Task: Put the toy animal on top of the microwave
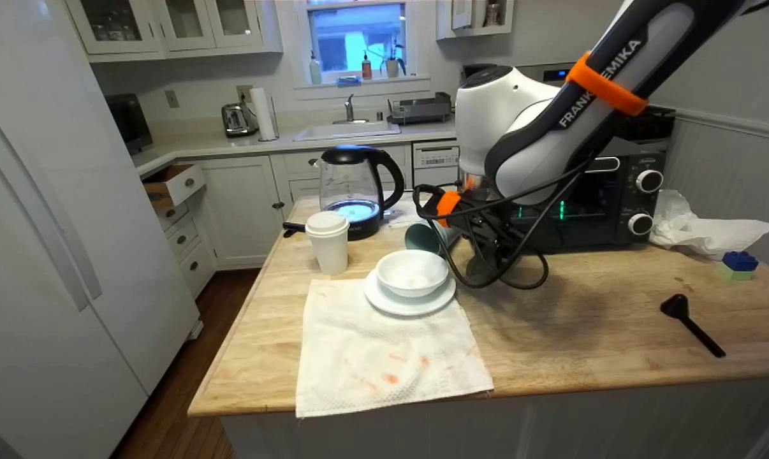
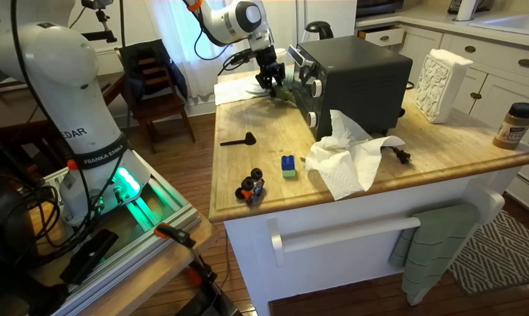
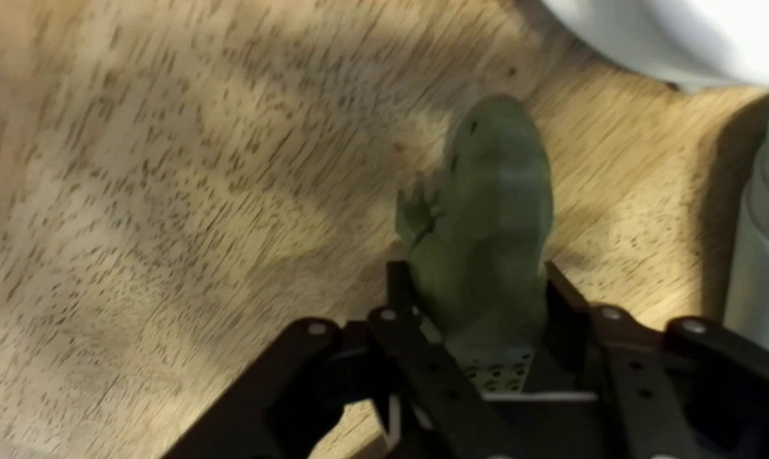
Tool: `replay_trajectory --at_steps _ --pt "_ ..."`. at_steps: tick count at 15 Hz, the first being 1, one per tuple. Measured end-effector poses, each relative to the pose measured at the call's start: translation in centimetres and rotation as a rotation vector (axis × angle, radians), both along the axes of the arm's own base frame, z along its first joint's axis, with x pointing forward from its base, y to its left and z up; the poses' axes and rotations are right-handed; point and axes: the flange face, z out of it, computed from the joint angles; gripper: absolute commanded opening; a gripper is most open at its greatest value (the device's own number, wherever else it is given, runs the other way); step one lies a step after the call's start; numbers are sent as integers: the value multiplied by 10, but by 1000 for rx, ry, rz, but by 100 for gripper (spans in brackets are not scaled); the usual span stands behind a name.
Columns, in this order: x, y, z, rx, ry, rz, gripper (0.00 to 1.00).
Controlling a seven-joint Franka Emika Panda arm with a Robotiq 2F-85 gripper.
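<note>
One squeeze on toy animal [image 3: 496,223], both sides, snug betw. the fingers [image 3: 400,284] of the gripper [image 3: 477,287], w/ far end out past the tips! Down low at the worktop [image 1: 569,357], can't tell if touching wood or just clear. Close by front of microwave [image 2: 369,83], well below its top. Also near white bowl [image 1: 412,273] on plate [image 1: 410,307], & light-green cup [image 3: 767,268] lying on its side. Beyond bowl, lit blue at base: glass kettle [image 1: 352,207]. Beside microwave, crumpled paper towel [image 2: 348,164], plus blue-and-green block [image 2: 287,166] & black utensil [image 1: 690,324] well apart from gripper.
</note>
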Motion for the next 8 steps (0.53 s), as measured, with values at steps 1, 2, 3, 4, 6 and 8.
replay_trajectory --at_steps 1,2,3,4,6,8 --pt "-3 -1 10 -4 25 8 25" --pt "-7 -2 22 -4 54 25 25" --pt "-12 -3 36 3 89 50 25" --pt "-18 -2 51 17 120 83 25" --pt "-30 2 84 69 162 164 25" --pt "-43 8 115 136 185 244 25"
